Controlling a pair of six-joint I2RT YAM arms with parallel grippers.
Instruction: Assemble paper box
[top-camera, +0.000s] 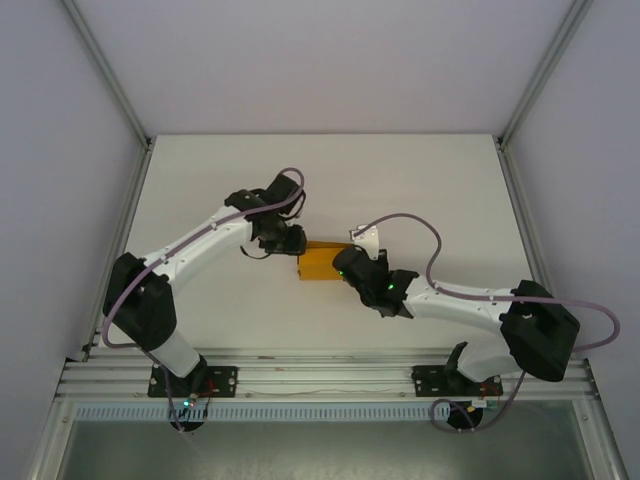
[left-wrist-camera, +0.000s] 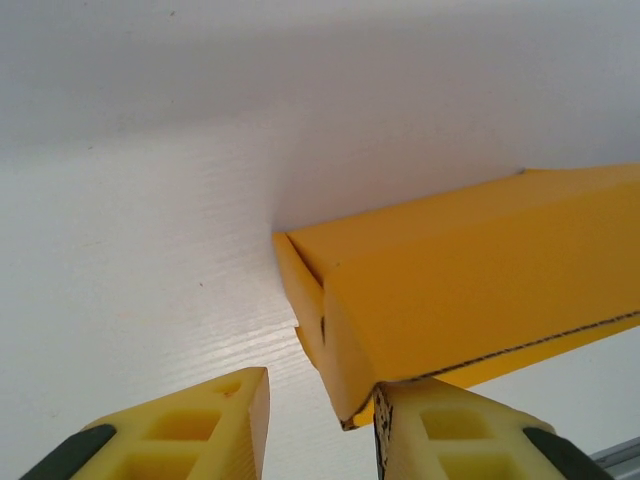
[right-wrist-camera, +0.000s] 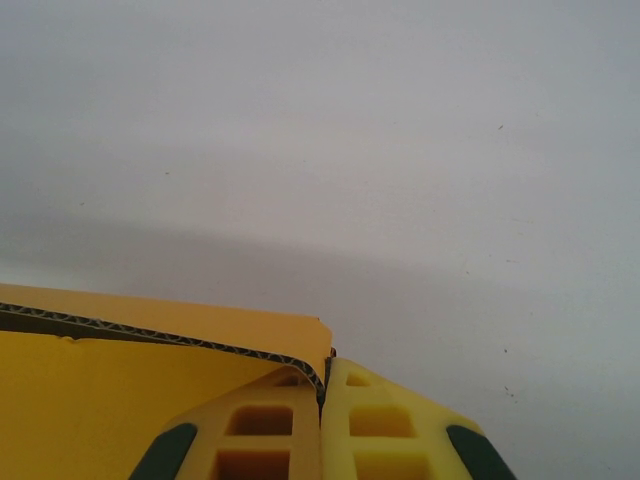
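Paper box (top-camera: 320, 262), orange-yellow corrugated card, near-formed, sits mid white surface (top-camera: 420, 180) btwn arms. R hand (right-wrist-camera: 325, 385) pinches a wall edge; L hand (left-wrist-camera: 322, 398) spread at its end corner. Step, prob: closing end. Next: L tucks flap, gently.

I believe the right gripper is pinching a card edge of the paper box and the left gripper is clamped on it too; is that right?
Not quite: the left gripper is open, not clamped. The left wrist view shows its jaws apart with bare table between them, beside a corner of the paper box. The right gripper does pinch a card edge.
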